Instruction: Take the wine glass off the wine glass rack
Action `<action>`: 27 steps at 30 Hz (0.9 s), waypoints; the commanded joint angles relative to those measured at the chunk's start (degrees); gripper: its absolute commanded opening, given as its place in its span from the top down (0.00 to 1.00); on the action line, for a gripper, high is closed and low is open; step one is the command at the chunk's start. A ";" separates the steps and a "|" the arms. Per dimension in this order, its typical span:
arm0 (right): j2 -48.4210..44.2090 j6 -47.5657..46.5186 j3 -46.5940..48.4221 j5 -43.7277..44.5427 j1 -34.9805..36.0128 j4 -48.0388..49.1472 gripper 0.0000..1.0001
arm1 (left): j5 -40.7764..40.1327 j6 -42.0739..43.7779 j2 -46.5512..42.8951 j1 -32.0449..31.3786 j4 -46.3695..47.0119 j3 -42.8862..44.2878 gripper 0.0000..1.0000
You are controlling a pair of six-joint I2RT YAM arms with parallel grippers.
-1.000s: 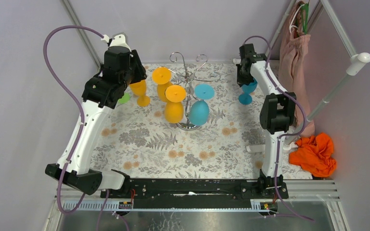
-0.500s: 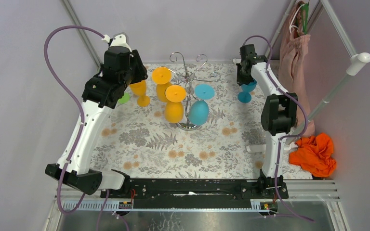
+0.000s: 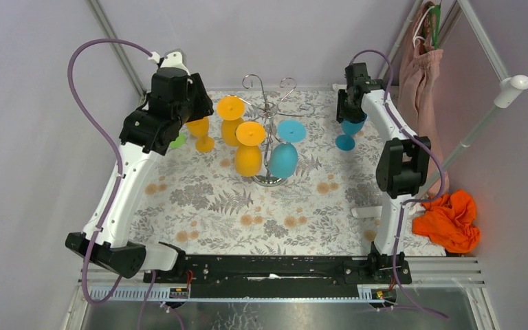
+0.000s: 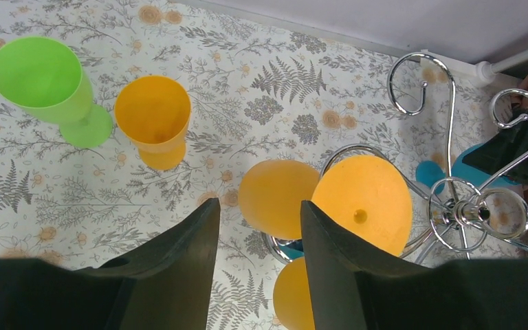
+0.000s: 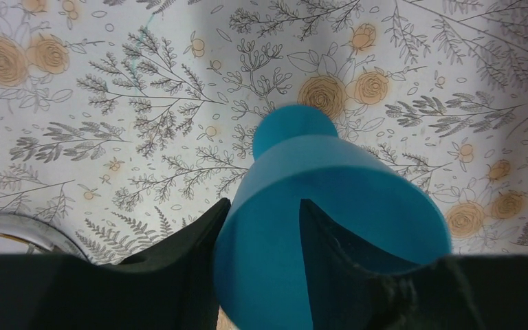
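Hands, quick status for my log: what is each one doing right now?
Left hand: open, holding nothing.
Right hand: opening at the rim of the blue wine glass.

floral table (image 3: pixel 206 206) carries green glass (image 4: pixel 34 72), orange glass (image 4: pixel 152 113) and wine glass rack (image 3: pixel 268 181).

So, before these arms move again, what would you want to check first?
1. Right fingers clear of the blue glass: not yet, one finger is inside the rim and one outside.
2. Blue glass foot resting on the table: cannot tell.
3. Left fingers open: ok, nothing is between them.
4. Left fingers lined up with a hanging orange glass: looks ok, its bowl shows through the gap.
5. Rack emptied: not ok, it holds a second blue glass and orange ones.
6. Green glass and standing orange glass clear of the left fingers: ok.
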 commanded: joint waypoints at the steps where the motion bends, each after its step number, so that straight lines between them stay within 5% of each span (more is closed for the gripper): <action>1: -7.04 0.16 2.02 0.08 -0.25 -1.41 0.51 | 0.50 -1.74 -1.11 -0.29 2.31 -1.43 0.45; 6: -12.07 0.70 1.96 0.89 -0.27 -1.04 0.39 | -0.44 -6.30 -3.11 0.82 3.31 -2.96 0.38; 11: -18.21 1.02 -0.04 1.20 -0.28 1.32 0.34 | 10.99 -10.55 -6.17 5.53 9.86 -9.06 0.35; 27: -30.88 1.40 -6.78 1.19 -0.30 8.00 0.31 | 34.69 -22.74 -11.13 11.72 38.43 -27.62 0.34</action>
